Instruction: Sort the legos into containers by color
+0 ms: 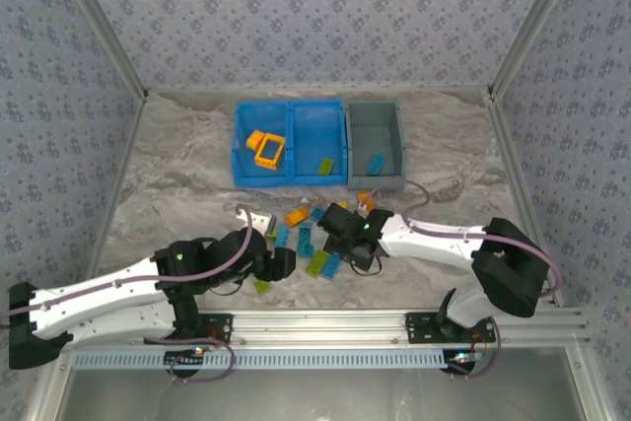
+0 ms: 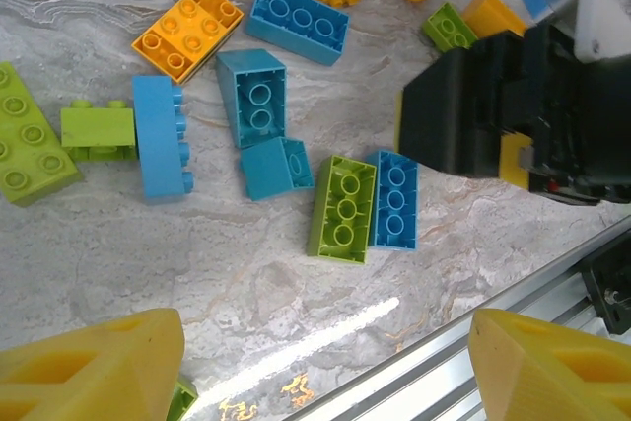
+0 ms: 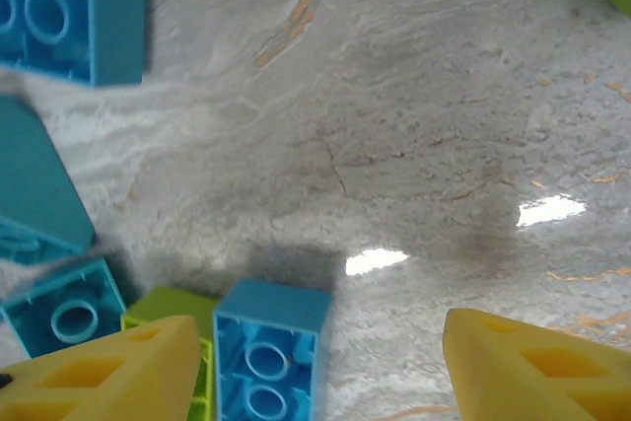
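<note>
Legos [image 2: 343, 207]: orange, lime, blue, maybe teal

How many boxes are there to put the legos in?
2. A blue bin with two compartments sits at the back; a grey bin stands right beside it, on its right.

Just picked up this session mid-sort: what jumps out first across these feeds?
The bright blue bin at the far side of the table stands out, with orange legos in its left compartment and the grey bin beside it on the right. Nearer, loose legos in orange, lime and blue lie scattered mid-table, with the left gripper and right gripper both open over them.
</note>
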Tool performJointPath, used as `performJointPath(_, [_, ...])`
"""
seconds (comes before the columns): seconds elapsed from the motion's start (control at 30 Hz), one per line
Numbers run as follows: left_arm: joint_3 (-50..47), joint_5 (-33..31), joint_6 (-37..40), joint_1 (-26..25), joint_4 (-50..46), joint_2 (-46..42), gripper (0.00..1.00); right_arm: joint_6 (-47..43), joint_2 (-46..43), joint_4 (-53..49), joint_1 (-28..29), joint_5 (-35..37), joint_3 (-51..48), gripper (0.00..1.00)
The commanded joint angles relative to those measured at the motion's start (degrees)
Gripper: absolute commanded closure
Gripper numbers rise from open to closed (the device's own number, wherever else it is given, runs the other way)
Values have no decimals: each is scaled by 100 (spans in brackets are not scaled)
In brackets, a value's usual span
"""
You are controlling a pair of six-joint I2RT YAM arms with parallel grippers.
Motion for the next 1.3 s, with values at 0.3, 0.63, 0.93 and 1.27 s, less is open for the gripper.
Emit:
performJointPath(0.3, [85,-203,93,-249,111,-283,24,1198,802,348,-47,-698,166,31])
performJointPath(0.63, [15,-270,54,-252,73,-364,24,1375,899,248,167,-758,302,38])
performJointPath(0.93, [27,-241,82,-249,187,-279,24,1530,846,10,217,-806,533,38])
performJointPath(1.27, [49,-204,88,-252,236,-229,24,1579,1029,-87,179,-833,483,46])
